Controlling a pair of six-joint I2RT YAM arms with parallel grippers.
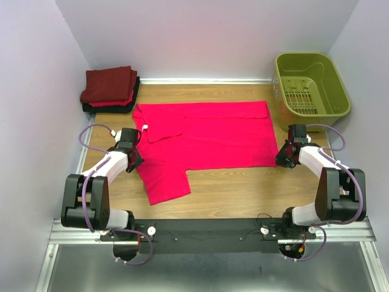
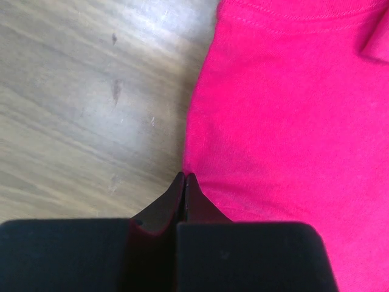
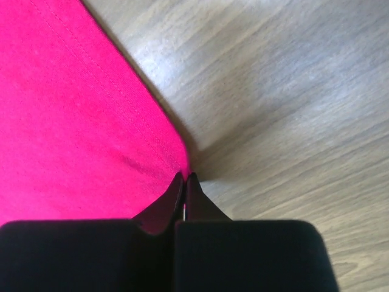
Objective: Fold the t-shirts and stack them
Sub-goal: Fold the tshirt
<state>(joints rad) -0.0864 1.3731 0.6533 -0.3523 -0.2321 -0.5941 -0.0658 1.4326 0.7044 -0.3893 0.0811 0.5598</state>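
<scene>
The bright pink-red t-shirt (image 1: 206, 137) lies spread flat on the wooden table, with one sleeve folded in near the collar and a flap hanging toward the near edge. My left gripper (image 1: 134, 157) is at the shirt's left edge. In the left wrist view its jaws (image 2: 185, 176) are pressed together right on the cloth edge (image 2: 292, 121). My right gripper (image 1: 283, 158) is at the shirt's near right corner. In the right wrist view its jaws (image 3: 185, 176) are shut on the corner of the cloth (image 3: 73, 121). Folded dark maroon, red and black t-shirts (image 1: 110, 88) are stacked at the far left.
An olive-green plastic basket (image 1: 311, 85) stands at the far right corner, just beyond my right arm. White walls enclose the table on three sides. Bare wood shows near the front edge (image 1: 243, 191).
</scene>
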